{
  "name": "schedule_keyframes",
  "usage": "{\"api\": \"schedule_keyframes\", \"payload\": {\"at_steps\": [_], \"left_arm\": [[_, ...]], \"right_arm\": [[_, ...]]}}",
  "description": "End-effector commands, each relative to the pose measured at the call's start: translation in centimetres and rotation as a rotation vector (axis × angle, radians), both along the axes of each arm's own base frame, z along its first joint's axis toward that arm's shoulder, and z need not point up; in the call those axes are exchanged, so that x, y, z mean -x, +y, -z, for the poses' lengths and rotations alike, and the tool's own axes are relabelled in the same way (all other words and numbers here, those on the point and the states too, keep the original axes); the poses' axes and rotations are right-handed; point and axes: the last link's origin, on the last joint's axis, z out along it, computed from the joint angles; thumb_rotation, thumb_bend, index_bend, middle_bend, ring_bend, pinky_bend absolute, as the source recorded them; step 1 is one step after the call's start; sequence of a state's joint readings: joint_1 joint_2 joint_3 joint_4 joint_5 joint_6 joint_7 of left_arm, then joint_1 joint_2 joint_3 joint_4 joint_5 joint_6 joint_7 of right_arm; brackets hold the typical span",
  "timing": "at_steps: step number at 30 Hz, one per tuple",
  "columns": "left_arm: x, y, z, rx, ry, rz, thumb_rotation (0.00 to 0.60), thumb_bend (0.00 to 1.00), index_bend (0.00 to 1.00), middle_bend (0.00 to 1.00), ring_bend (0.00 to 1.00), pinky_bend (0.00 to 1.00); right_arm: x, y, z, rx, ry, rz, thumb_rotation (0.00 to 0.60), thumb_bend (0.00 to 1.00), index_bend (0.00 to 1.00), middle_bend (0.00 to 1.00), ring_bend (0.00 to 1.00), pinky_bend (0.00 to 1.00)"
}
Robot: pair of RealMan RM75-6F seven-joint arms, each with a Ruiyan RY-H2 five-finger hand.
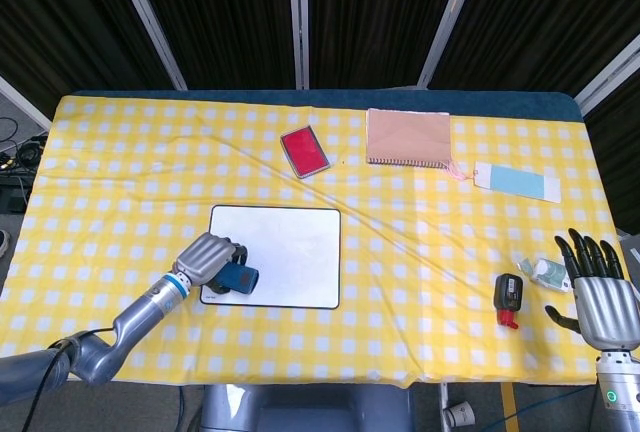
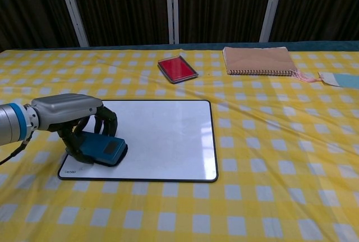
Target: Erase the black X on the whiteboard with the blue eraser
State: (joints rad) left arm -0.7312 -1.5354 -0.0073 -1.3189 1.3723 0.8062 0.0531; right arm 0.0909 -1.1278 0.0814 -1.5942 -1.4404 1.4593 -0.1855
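Note:
The whiteboard (image 1: pixel 290 252) (image 2: pixel 162 138) lies flat on the checked cloth, and its white face shows no black mark that I can make out. My left hand (image 1: pixel 207 264) (image 2: pixel 73 116) grips the blue eraser (image 1: pixel 238 279) (image 2: pixel 104 149) and presses it on the board's near-left corner. My right hand (image 1: pixel 600 287) hangs off the table's right edge with its fingers spread, holding nothing. The chest view does not show the right hand.
A red pad (image 1: pixel 305 151) (image 2: pixel 177 68) and a brown spiral notebook (image 1: pixel 408 138) (image 2: pixel 259 60) lie behind the board. A light blue card (image 1: pixel 518 181) sits at the far right. A black and red device (image 1: pixel 509 297) and a small white object (image 1: pixel 546 272) lie near my right hand.

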Motion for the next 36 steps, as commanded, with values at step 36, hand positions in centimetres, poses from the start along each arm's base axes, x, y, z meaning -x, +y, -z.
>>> {"api": "schedule_keyframes", "payload": {"at_steps": [36], "left_arm": [[-0.3,-2.6,-0.4,0.071,0.014,0.046,0.600,0.16,0.52,0.46,0.41,0.56]], "right_arm": [[-0.1,0.0,0.1,-0.002,0.000,-0.004,0.600,0.00,0.00,0.00,0.00,0.00]]}}
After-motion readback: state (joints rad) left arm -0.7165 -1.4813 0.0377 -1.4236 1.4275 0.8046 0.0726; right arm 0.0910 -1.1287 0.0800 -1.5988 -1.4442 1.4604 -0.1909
